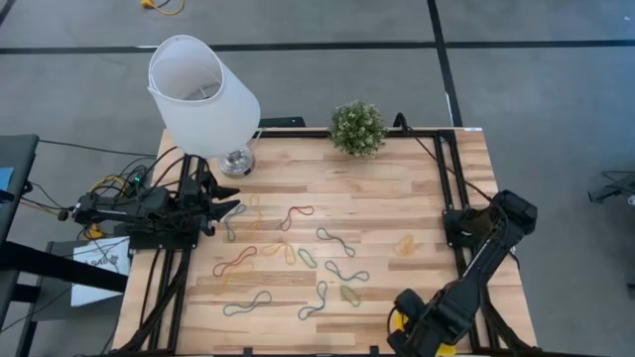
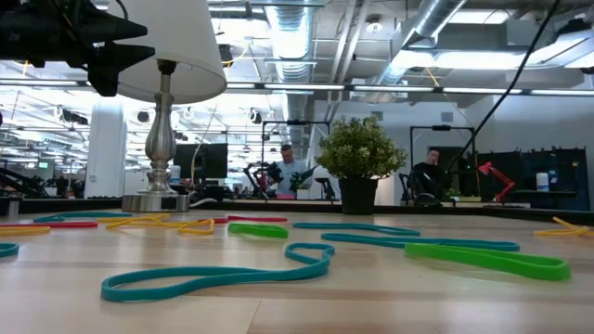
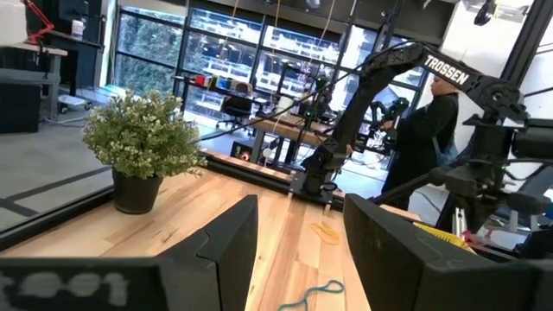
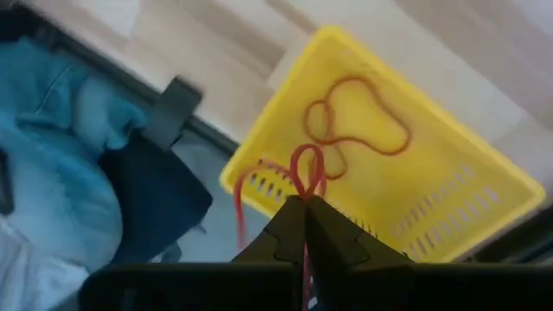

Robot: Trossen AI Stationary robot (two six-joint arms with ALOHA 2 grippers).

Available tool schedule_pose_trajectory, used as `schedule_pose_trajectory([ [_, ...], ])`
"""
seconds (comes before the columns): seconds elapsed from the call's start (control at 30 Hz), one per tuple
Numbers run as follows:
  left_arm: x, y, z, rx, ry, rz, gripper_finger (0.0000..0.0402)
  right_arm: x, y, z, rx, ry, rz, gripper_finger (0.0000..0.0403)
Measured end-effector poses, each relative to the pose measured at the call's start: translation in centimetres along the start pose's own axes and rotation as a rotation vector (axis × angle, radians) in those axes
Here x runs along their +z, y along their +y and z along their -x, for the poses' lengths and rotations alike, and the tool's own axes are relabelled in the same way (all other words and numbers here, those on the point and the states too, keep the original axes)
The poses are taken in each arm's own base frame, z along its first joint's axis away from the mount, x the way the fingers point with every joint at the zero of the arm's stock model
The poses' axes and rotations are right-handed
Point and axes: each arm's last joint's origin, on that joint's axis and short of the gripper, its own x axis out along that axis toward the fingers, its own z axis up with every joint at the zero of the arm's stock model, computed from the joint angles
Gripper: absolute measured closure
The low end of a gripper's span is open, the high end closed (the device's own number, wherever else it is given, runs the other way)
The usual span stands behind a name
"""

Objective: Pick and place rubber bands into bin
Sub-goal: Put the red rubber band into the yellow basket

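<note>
Several rubber bands (image 1: 335,241) in red, green, grey-blue and yellow lie flat across the middle of the wooden table, and they show close up in the low view (image 2: 218,277). The yellow bin (image 4: 449,194) sits at the table's near right corner, mostly hidden under my right arm in the high view (image 1: 396,319). One red band (image 4: 359,121) lies inside it. My right gripper (image 4: 302,203) hangs over the bin's rim, shut on another red band. My left gripper (image 1: 230,210) waits open at the table's left side (image 3: 298,250). My right gripper pinches a red rubber band (image 4: 304,173) between its two fingertips, coming from above. A small loop of the band stands out past the fingertips over the bin's rim. A strand (image 4: 238,207) trails back beside the fingers. The band is lifted clear of the table.
A white-shaded lamp (image 1: 203,94) on a metal foot stands at the far left of the table. A small potted plant (image 1: 357,127) stands at the far edge. Black cables run along both table sides. People sit in the room beyond the table (image 2: 429,172).
</note>
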Motion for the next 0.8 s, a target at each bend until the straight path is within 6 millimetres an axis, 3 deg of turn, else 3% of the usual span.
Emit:
schedule_pose_trajectory([
  [0.37, 0.0, 0.0, 0.0, 0.001, 0.003, -0.002, 0.0239, 1.1, -0.3, -0.7, -0.080, -0.026, -0.075, 0.0375],
  [0.8, 0.0, 0.0, 0.0, 0.000, -0.002, 0.000, 0.0239, 0.6, -0.2, -0.8, -0.061, -0.019, -0.076, 0.0312],
])
